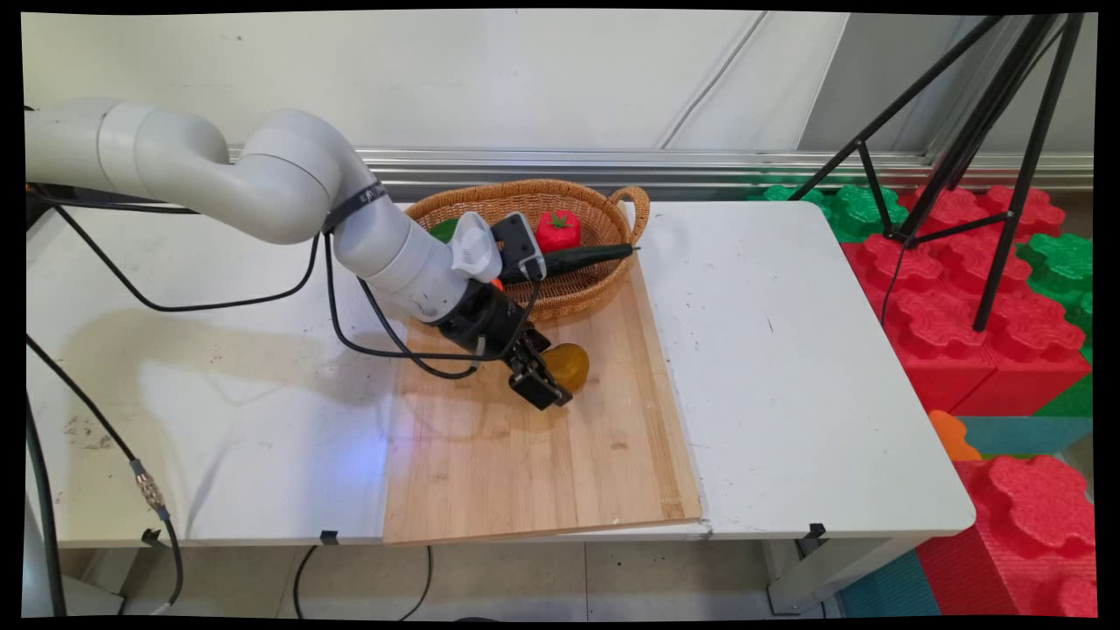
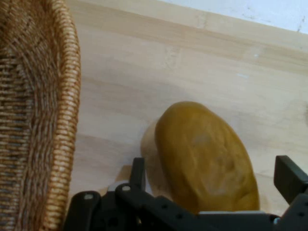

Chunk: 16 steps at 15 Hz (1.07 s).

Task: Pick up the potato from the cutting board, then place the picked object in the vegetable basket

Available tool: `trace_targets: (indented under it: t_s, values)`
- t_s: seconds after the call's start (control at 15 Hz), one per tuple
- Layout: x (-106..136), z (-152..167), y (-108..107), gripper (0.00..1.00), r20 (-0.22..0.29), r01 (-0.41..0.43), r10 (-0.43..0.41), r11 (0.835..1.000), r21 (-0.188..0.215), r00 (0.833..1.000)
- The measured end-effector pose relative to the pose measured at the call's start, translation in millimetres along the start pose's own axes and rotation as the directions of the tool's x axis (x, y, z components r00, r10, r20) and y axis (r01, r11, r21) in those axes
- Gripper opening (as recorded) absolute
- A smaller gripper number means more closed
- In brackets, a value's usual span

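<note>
I see the fingers (image 2: 137, 175) spread wide, one on each side of the yellow-brown potato (image 2: 204, 154), not clamped on it; whether either pad touches it I cannot tell from here. The gripper (image 1: 544, 387) is low over the cutting board (image 1: 534, 437), tilted down from the upper left, and the potato (image 1: 569, 363) lies on the board just beyond it. In my hand view the potato fills the space between the fingers, lying on its side on the pale wood.

Just behind the potato, a wicker basket (image 1: 604, 293) sits on the far end of the board, its woven wall (image 2: 43, 120) close beside the gripper in the hand view. Inside the basket I can make out a red tomato (image 1: 558, 230) and a dark green cucumber (image 1: 582, 256) lying across toward the right rim. The board rests on the white counter (image 1: 787, 367), reaching to its near edge. Past the counter's right side stand a black tripod (image 1: 980, 149) and red and green foam blocks (image 1: 962, 289).
</note>
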Motion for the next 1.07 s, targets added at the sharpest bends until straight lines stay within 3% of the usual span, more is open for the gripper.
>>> trace_targets:
  t_s: [0.2,0.27,1.07]
  values:
    - [0.1,4.6,1.8,1.00,0.001,-0.001,0.001,1.000,0.008,1.000]
    - [0.2,5.4,2.1,0.00,0.000,-0.002,0.002,1.000,0.010,1.000]
    - [0.6,-12.6,0.9,0.00,-0.037,-0.025,0.026,0.999,0.027,0.999]
